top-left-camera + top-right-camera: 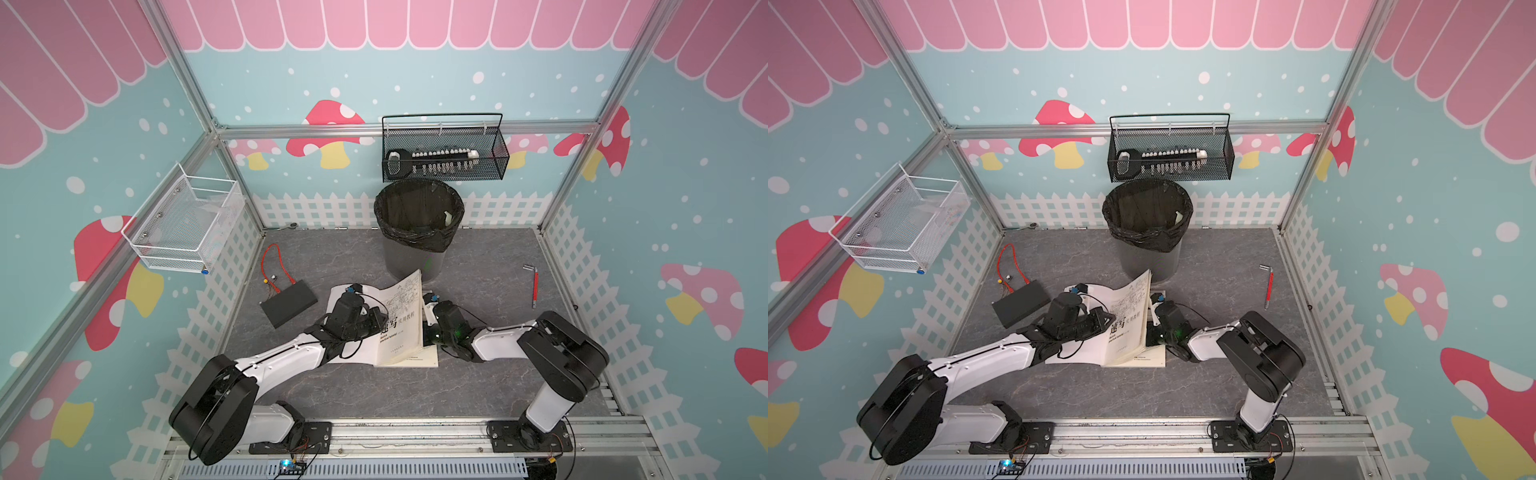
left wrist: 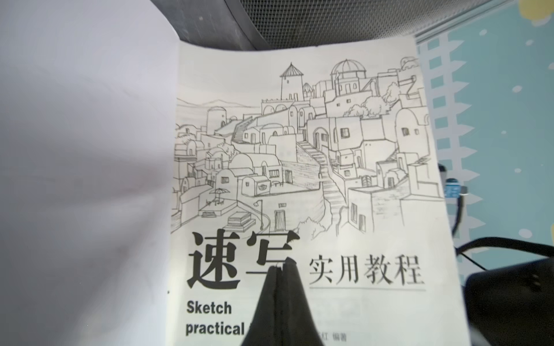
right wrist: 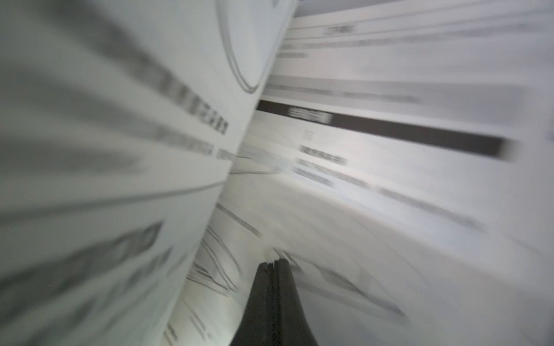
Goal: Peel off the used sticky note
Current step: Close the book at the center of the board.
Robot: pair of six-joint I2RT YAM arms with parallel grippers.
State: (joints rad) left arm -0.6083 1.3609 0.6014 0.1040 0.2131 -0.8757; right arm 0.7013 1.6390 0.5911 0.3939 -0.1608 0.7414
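Closest to you, both arms reach from the rail out over the gray table [image 1: 353,382] and meet at the open book [image 1: 401,332].

Your left gripper [image 2: 278,268] has its two black fingers pressed together with nothing between them. In the left wrist view its tip sits low on the title page [image 2: 299,149], right by the big black letters under the drawing of a town. In both top views this page stands up, and the cover [image 1: 357,353] lies flat under the left arm.

Your right gripper [image 3: 273,263] is on the other side of that standing page. Its fingers are together too, and the tip pokes in among the pages. That view is very blurry, so you cannot tell if a page is pinched.

You cannot see the sticky note on any page that shows.

A bit farther, on the left, lies a black box [image 1: 289,302] with a red wire [image 1: 270,259]. On the right, well apart, lies a red-handled tool [image 1: 535,289].

Just behind the book stands the bin [image 1: 405,259] with a black bag. A small pale scrap [image 1: 448,217] rests inside it, but you cannot tell what it is.

Farthest, a black basket [image 1: 494,160] and a white basket [image 1: 183,224] hang on the walls.
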